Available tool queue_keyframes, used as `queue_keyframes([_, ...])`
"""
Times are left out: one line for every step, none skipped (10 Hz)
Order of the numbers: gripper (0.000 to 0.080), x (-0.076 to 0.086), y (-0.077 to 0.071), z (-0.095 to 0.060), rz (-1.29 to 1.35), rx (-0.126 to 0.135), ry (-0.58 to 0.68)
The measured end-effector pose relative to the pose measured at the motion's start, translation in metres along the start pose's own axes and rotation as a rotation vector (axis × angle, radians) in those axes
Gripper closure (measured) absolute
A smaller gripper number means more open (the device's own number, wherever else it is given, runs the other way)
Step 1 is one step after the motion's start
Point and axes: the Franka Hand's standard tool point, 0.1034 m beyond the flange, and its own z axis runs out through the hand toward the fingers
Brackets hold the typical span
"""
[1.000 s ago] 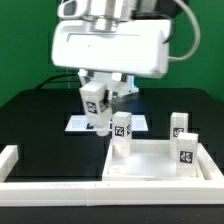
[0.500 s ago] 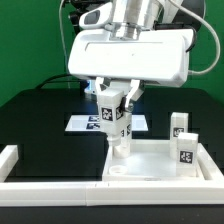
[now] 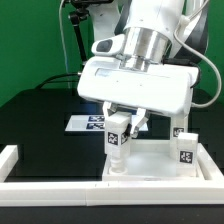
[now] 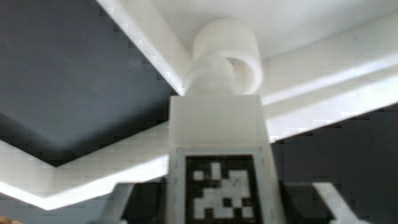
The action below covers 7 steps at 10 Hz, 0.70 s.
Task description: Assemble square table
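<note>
My gripper [image 3: 118,128] is shut on a white table leg [image 3: 116,145] with a black-and-white tag, holding it upright. The leg's lower end is at the near left corner of the white square slab [image 3: 150,172], which lies recessed face up. In the wrist view the leg [image 4: 221,130] runs from between my dark fingers [image 4: 150,203] to its rounded end, over the slab's raised rim [image 4: 160,50]. Two more tagged legs [image 3: 186,150] stand on the slab's right side. Another leg seen earlier at the slab's far left is hidden behind my gripper.
The marker board [image 3: 88,122] lies on the black table behind the slab. A low white border wall [image 3: 40,188] runs along the front, with a raised end [image 3: 10,156] at the exterior view's left. The arm's white body fills the upper middle.
My gripper has moved down and toward the exterior view's right with the leg, from above the marker board to the slab's near left corner.
</note>
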Motion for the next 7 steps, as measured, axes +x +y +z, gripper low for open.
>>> queue_keyframes([0.0509, 0.0, 0.001, 0.001, -0.003, -0.002, 0.0])
queue_keyframes([0.0509, -0.001, 0.001, 0.001, 0.004, -0.002, -0.001])
queue_keyframes([0.0509, 0.001, -0.002, 0.002, 0.0, 0.0, 0.004])
queue_keyframes([0.0509, 0.002, -0.007, 0.004, -0.002, 0.001, 0.011])
queue_keyframes([0.0509, 0.002, -0.01, 0.006, 0.001, 0.002, 0.014])
queue_keyframes([0.0509, 0.002, -0.012, 0.007, -0.004, 0.002, 0.016])
queue_keyframes([0.0509, 0.0, -0.012, 0.009, -0.008, -0.002, 0.016])
